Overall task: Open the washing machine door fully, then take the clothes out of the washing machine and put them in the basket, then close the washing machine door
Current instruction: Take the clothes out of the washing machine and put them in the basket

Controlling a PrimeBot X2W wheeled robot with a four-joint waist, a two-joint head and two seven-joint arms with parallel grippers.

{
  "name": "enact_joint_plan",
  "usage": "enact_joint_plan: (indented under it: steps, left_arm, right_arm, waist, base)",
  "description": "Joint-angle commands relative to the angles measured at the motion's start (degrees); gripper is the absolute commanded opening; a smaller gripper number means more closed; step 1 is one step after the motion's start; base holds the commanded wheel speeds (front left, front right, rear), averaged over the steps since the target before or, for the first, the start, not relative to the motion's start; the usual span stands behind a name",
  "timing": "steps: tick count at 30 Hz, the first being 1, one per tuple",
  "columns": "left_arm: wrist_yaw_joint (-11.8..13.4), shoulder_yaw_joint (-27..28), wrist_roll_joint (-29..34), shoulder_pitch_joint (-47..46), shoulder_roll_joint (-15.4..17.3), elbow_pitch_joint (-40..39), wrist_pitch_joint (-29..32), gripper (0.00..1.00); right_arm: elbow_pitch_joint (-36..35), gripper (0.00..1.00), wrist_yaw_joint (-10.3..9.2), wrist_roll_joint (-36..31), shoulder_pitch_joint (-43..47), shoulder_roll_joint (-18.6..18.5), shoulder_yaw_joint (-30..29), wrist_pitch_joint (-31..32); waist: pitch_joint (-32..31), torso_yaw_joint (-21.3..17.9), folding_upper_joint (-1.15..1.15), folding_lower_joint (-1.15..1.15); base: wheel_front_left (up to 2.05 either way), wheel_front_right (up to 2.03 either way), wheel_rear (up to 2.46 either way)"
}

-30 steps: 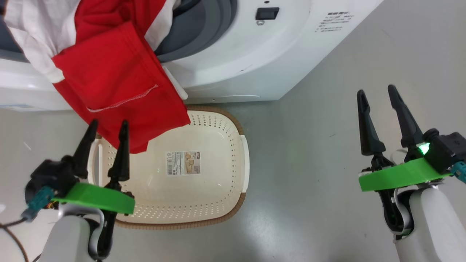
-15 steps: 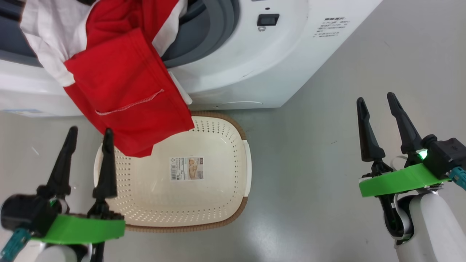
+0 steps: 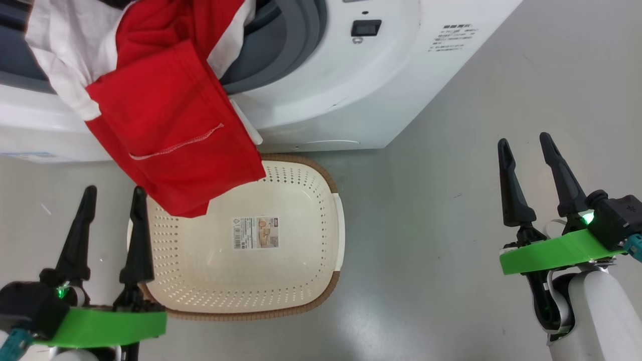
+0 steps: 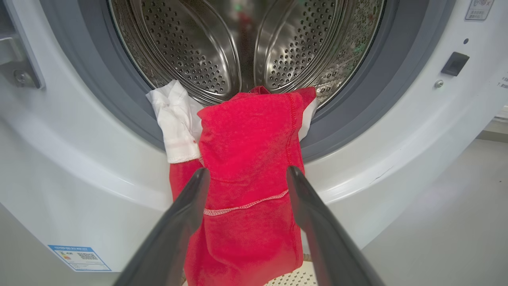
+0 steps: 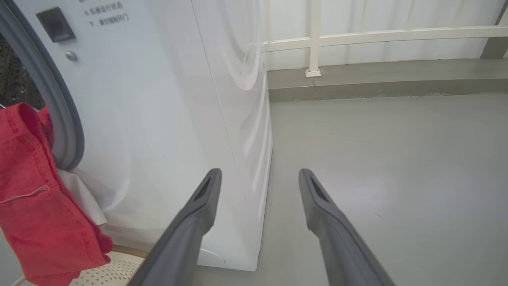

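The red and white clothes [image 3: 165,115] hang out of the washing machine [image 3: 351,90] over its grey gasket, their lower end dangling above the cream basket's [image 3: 301,281] far left corner. In the left wrist view the clothes [image 4: 246,190] drape from the steel drum [image 4: 246,43]. My left gripper [image 3: 113,193] is open, low and short of the cloth, holding nothing. To the right my right gripper [image 3: 524,143] is open over bare floor, beside the machine's side wall [image 5: 222,119]. The door is out of view.
The basket sits on the grey floor [image 3: 451,200] right in front of the machine, a paper label [image 3: 255,233] on its bottom. A white railing [image 5: 357,35] and a low kerb run behind the machine's right side. A blue sticker [image 4: 79,257] marks the machine's lower left front.
My left gripper has drawn back up and to the left, away from the hanging cloth. The right gripper has hardly moved. The camera shifted a little, and the clothes hang as before.
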Motion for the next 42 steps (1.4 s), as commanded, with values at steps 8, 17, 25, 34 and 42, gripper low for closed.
enact_joint_plan:
  steps: [8,17,25,34,42]
  left_arm:
    - [-0.32,1.07,-3.00,-6.51,3.16,5.48,-0.27,1.00]
    - [-0.32,-1.17,-5.97,-16.68,7.81,20.47,-0.27,1.00]
    - [-0.32,-3.68,-7.12,-23.38,10.26,30.15,-0.27,1.00]
    - [-0.32,-5.70,-8.81,-28.86,11.77,36.66,-0.27,1.00]
    - [-0.32,-7.04,-10.37,-31.07,12.87,39.75,-0.27,1.00]
  right_arm:
    - [-1.49,1.00,0.35,-0.25,0.32,0.02,1.22,-0.36]
    - [-1.61,1.00,0.35,0.04,-0.47,0.02,1.56,-0.36]
    - [-1.68,1.00,0.35,0.30,-0.72,0.02,1.82,-0.36]
    - [-1.71,1.00,0.35,0.50,-0.71,0.02,2.13,-0.36]
    - [-1.83,1.00,0.35,0.54,-0.48,0.02,2.34,-0.36]
  waist:
    - [0.87,0.18,0.00,0.00]
    - [1.82,-0.36,0.00,0.00]
    - [2.35,-1.01,0.00,0.00]
    - [2.36,-1.60,0.00,0.00]
    - [2.16,-1.76,0.00,0.00]
  base:
    - [0.00,0.00,0.00]
    - [0.00,0.00,0.00]
    - [0.00,0.00,0.00]
    - [0.00,0.00,0.00]
    - [0.00,0.00,0.00]
